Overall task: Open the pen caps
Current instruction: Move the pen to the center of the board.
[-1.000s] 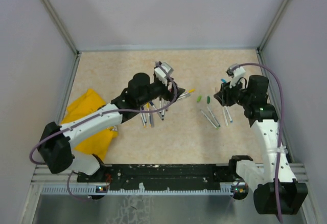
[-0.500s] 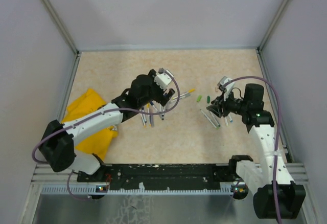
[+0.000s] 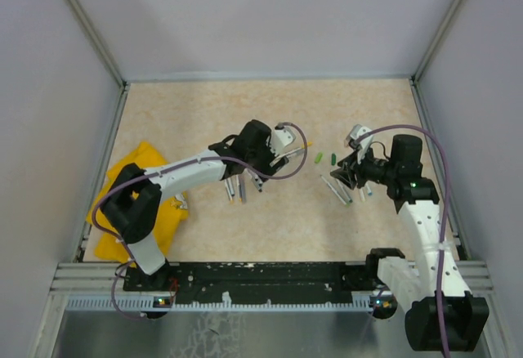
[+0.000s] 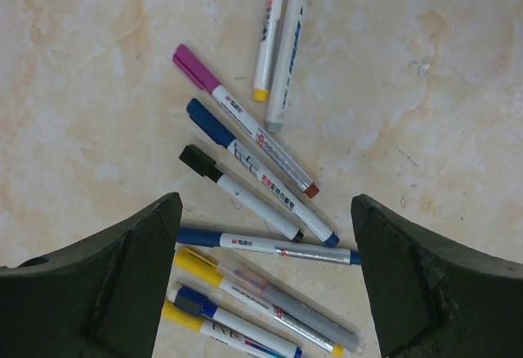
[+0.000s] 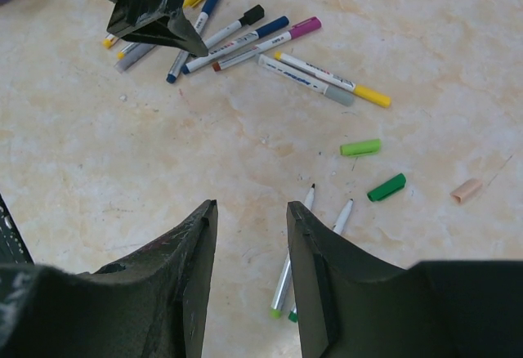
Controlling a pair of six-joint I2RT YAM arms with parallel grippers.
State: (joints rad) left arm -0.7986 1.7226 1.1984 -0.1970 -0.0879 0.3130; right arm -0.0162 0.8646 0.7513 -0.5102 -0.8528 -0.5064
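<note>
Left fingers [image 4: 122,276]: wide apart above capped pens [image 4: 245,198], ready to grab 1.
Right fingers [image 5: 180,268]: apart, empty, near green caps [image 5: 360,147].

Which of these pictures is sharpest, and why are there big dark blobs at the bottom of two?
Left wrist view: pens crisp, evenly lit, no glare; the blobs are the left claw, close and shadowed. Right wrist view: likewise the right claw, green caps sharp. Top view: soft even light, pens too small for detail.
</note>
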